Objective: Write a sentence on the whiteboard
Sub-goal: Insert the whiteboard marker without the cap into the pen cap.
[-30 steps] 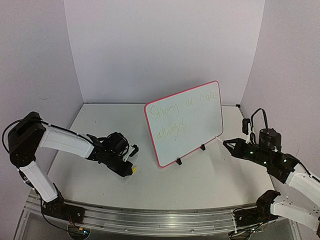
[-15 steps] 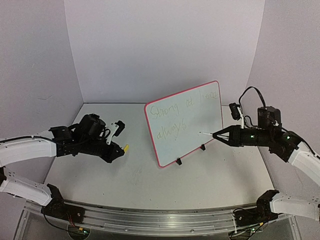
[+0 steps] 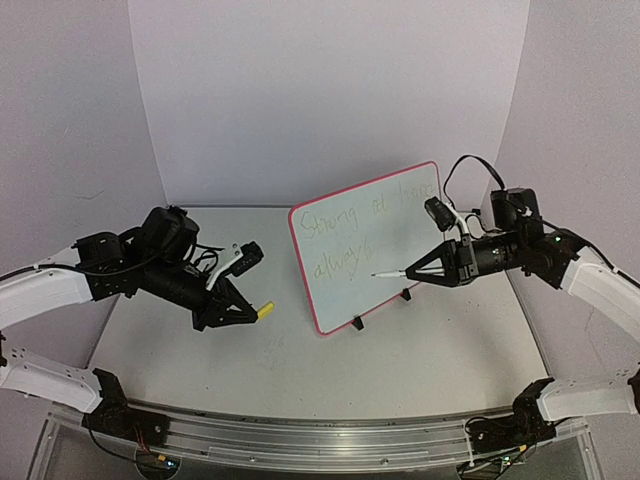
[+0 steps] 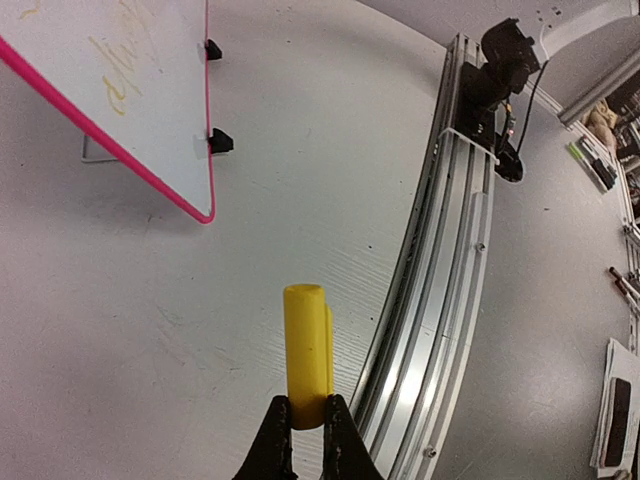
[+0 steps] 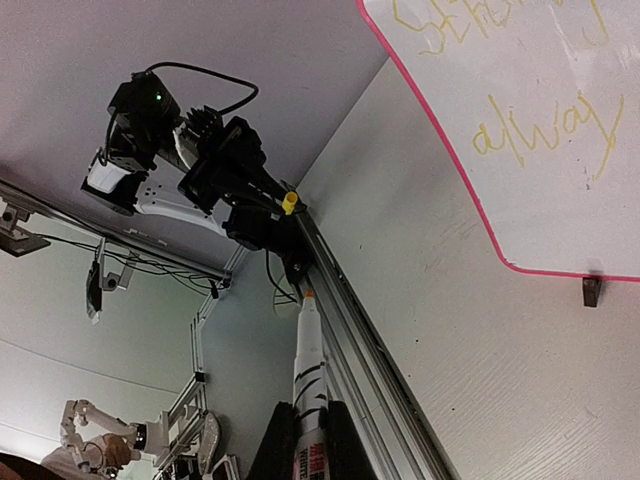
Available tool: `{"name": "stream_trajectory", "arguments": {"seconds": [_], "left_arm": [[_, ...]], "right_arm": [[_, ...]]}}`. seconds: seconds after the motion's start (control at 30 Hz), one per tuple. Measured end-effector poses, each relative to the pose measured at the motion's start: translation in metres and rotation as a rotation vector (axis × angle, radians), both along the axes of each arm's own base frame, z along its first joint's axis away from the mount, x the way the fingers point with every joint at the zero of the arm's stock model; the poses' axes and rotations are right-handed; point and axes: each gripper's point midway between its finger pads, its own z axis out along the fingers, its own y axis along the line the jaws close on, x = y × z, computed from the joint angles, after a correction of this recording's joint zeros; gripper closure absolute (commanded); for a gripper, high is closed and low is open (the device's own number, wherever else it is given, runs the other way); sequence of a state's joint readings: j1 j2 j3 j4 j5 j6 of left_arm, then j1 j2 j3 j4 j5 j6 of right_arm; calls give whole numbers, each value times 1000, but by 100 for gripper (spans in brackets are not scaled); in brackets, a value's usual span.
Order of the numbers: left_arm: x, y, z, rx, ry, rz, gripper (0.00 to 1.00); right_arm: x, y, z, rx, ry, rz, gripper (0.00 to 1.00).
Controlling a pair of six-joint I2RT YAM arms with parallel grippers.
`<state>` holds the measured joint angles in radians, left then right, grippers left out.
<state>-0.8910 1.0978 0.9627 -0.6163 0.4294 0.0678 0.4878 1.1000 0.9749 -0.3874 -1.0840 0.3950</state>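
Note:
The whiteboard (image 3: 370, 240) with a pink-red rim stands tilted on black feet at the table's middle. The sentence (image 3: 345, 240) is faint yellow-green cursive in two lines; "always" also shows in the right wrist view (image 5: 545, 130). My right gripper (image 3: 415, 270) is shut on a white marker (image 5: 312, 370) with an orange tip, the tip just off the board's lower part. My left gripper (image 3: 245, 312) is shut on a yellow marker cap (image 4: 307, 350), high over the table left of the board (image 4: 120, 90).
An aluminium rail (image 3: 320, 440) runs along the table's near edge. Grey backdrop walls (image 3: 330, 90) close in the back and sides. The table (image 3: 300, 360) is white.

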Motion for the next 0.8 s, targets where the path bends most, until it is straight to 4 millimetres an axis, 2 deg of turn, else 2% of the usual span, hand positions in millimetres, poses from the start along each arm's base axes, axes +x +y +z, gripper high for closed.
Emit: {"name": "stream_trajectory", "arguments": {"seconds": [0.37, 0.8], "left_arm": [[-28, -42, -6, 13, -7, -244, 100], [-42, -57, -12, -8, 16, -329, 100]], "right_arm": [[-25, 31, -26, -48, 94, 148, 100], [-41, 60, -52, -90, 156, 281, 100]]}}
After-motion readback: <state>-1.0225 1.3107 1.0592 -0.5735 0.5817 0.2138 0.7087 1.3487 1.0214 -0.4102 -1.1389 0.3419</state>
